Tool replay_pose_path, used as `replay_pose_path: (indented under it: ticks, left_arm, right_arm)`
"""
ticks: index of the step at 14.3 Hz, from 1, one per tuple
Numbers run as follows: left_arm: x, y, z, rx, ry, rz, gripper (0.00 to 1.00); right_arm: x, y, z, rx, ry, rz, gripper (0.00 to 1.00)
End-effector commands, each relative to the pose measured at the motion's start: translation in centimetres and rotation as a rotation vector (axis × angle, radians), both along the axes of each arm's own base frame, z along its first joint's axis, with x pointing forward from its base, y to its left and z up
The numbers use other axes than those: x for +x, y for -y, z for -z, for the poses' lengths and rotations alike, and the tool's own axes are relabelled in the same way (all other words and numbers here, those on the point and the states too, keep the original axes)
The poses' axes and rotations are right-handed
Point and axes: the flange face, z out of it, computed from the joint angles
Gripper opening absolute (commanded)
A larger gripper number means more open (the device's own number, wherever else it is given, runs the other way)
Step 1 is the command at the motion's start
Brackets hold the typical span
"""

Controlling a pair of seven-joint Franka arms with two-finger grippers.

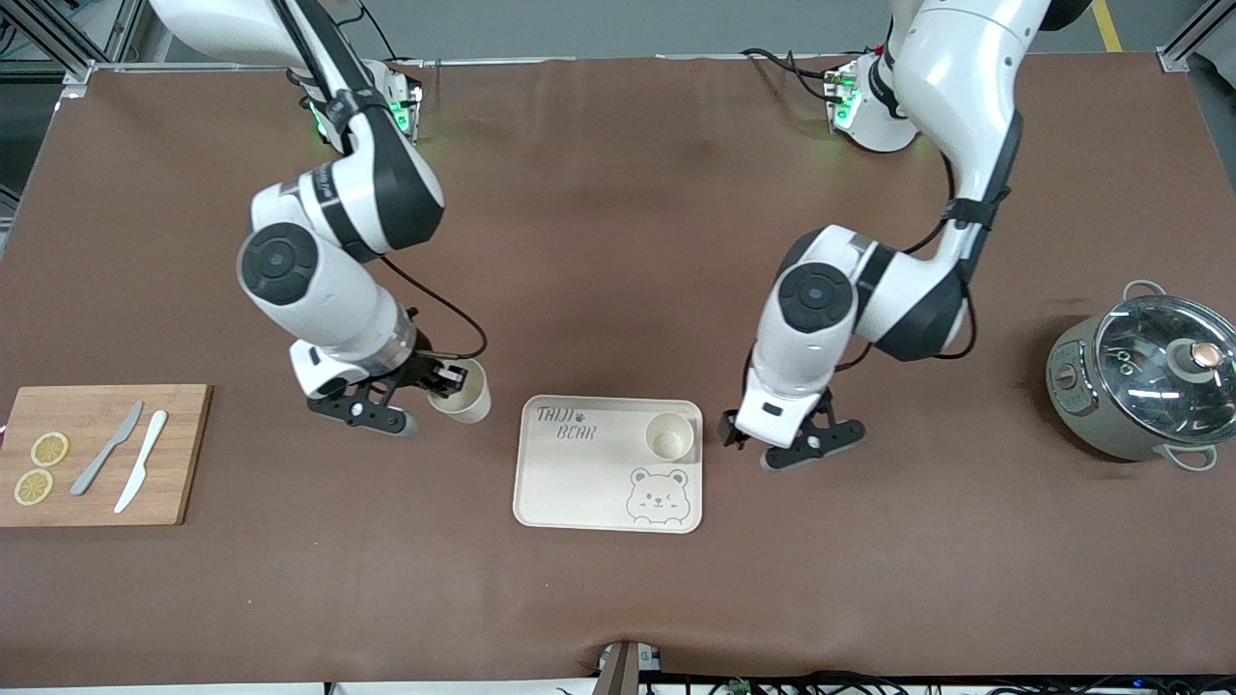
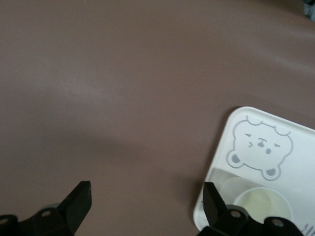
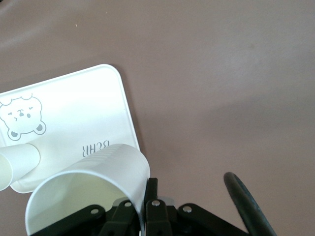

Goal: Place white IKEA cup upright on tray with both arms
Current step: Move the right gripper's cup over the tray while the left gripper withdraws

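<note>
The cream tray [image 1: 579,483] with the bear drawing lies mid-table. One white cup [image 1: 669,436] stands upright on its corner toward the left arm's end. A second white cup [image 1: 463,394] hangs tilted above the table just off the tray's corner toward the right arm's end. My right gripper [image 1: 444,376] is shut on that cup's rim. In the right wrist view the held cup [image 3: 88,189] fills the foreground, the right gripper [image 3: 146,191] pinches its wall, and the tray [image 3: 74,113] lies below. My left gripper [image 1: 784,446] is open beside the tray. The left wrist view shows the left gripper [image 2: 146,201] wide apart over bare table, next to the tray [image 2: 295,162].
A wooden cutting board [image 1: 179,454] with two knives and lemon slices lies at the right arm's end. A grey pot with a glass lid [image 1: 1149,376] stands at the left arm's end. Brown mat covers the table.
</note>
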Motion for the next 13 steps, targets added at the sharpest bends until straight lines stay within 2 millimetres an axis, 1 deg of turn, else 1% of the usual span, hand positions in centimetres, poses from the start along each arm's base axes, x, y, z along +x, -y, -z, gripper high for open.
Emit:
replay_pose_path:
  ticks: [1, 2, 3, 5, 6, 7, 8, 9, 10, 11, 12, 13]
  left_arm:
    - [0.4, -2.7, -1.2, 0.015, -0.040, 0.065, 1.00]
    - [0.9, -4.0, -1.5, 0.021, -0.042, 0.079, 1.00]
    - [1.1, -4.9, -1.5, 0.026, -0.047, 0.090, 1.00]
    - [1.5, -6.8, -2.1, 0.041, -0.069, 0.114, 1.00]
    - [1.6, -8.1, -3.0, 0.045, -0.078, 0.129, 1.00]
    - [1.8, -9.5, -4.0, 0.037, -0.091, 0.149, 1.00]
    - [1.9, -11.1, -4.9, 0.027, -0.109, 0.172, 1.00]
    - [1.9, -12.9, -6.5, 0.022, -0.116, 0.190, 1.00]
    - [1.9, -14.5, -7.5, 0.018, -0.129, 0.202, 1.00]
    - [1.8, -15.8, -8.8, 0.017, -0.131, 0.211, 1.00]
    - [1.6, -16.6, -9.4, 0.020, -0.142, 0.227, 1.00]
    - [1.4, -18.0, -10.4, 0.023, -0.147, 0.226, 1.00]
  right_arm:
    - [1.0, -2.8, 2.2, 0.000, 0.022, 0.055, 0.00]
    - [1.0, -3.9, 2.9, 0.003, 0.034, 0.062, 0.00]
    - [1.1, -4.6, 3.9, 0.005, 0.041, 0.071, 0.00]
    - [1.2, -6.1, 5.7, 0.009, 0.056, 0.083, 0.00]
    - [1.1, -7.2, 6.4, 0.016, 0.070, 0.092, 0.00]
    - [1.1, -7.8, 7.4, 0.014, 0.072, 0.100, 0.00]
    - [1.2, -8.3, 7.8, 0.015, 0.076, 0.103, 0.00]
    - [1.5, -8.5, 8.3, 0.016, 0.083, 0.105, 0.00]
    - [1.4, -9.0, 8.8, 0.020, 0.089, 0.109, 0.00]
    - [1.4, -9.4, 9.5, 0.025, 0.099, 0.113, 0.00]
    - [1.3, -9.9, 10.2, 0.028, 0.107, 0.111, 0.00]
    - [1.3, -10.1, 10.9, 0.027, 0.109, 0.110, 0.00]
